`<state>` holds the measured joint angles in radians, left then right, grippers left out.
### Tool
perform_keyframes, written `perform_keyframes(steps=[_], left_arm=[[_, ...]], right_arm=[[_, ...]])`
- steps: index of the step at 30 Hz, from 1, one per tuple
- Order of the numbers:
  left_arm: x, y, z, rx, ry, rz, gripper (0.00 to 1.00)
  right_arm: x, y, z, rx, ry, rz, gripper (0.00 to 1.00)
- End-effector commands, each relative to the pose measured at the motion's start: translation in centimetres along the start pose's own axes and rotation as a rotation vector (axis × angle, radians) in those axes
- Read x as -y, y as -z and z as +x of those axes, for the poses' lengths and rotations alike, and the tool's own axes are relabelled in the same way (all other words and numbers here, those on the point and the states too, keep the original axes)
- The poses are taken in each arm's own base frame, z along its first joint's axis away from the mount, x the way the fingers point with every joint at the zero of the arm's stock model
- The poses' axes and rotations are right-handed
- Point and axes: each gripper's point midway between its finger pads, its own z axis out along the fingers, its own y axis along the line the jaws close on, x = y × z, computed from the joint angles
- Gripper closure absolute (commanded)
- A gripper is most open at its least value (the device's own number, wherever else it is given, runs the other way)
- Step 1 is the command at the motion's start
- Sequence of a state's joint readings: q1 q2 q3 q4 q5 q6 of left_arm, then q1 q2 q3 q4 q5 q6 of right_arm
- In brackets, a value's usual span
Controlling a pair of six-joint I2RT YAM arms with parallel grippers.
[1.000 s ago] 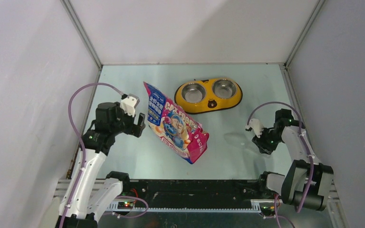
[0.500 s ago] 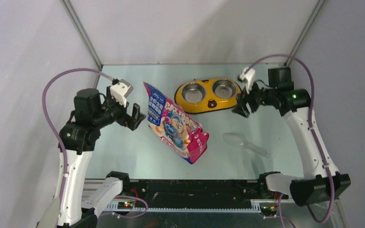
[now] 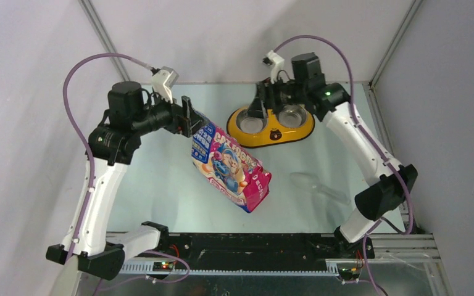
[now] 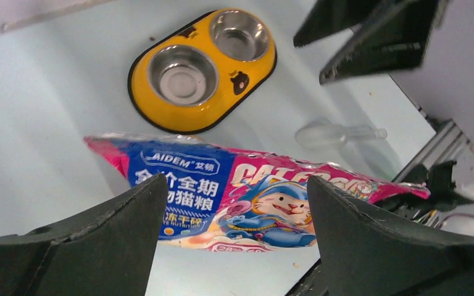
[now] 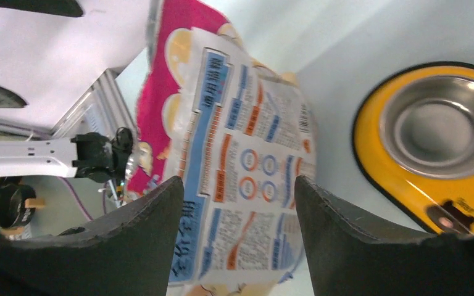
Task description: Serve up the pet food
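On the top view I count one cat food bag (image 3: 229,165) mid-counter (image 3: 160,185), kibble hidden inside, one yellow double bowl (image 3: 276,134) and one faint clear scoop (image 3: 311,184); each wrist view shows its own jaws, left gripper (image 4: 234,185) and right gripper (image 5: 239,180), apart and framing the bag.

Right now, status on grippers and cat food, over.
Left gripper open over cat food bag. Right gripper open above yellow bowl. Bag upright, no kibble visible. Nothing blocking.
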<state>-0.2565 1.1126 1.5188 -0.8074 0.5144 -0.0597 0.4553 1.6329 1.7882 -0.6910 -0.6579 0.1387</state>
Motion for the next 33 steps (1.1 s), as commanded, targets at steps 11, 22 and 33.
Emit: perform_keyframes(steps=[11, 22, 33], left_arm=[[-6.7, 0.3, 16.6, -0.238, 0.609, -0.308, 0.21], [-6.6, -4.2, 25.4, -0.368, 1.009, -0.104, 0.55], [-11.6, -9.0, 22.6, -0.236, 0.996, -0.112, 0.4]], right_arm=[[5.3, 0.6, 7.6, -0.108, -0.195, 0.062, 0.41], [6.0, 1.1, 23.6, -0.452, -0.295, 0.082, 0.57], [1.3, -3.3, 25.3, -0.532, -0.273, -0.138, 0.58]])
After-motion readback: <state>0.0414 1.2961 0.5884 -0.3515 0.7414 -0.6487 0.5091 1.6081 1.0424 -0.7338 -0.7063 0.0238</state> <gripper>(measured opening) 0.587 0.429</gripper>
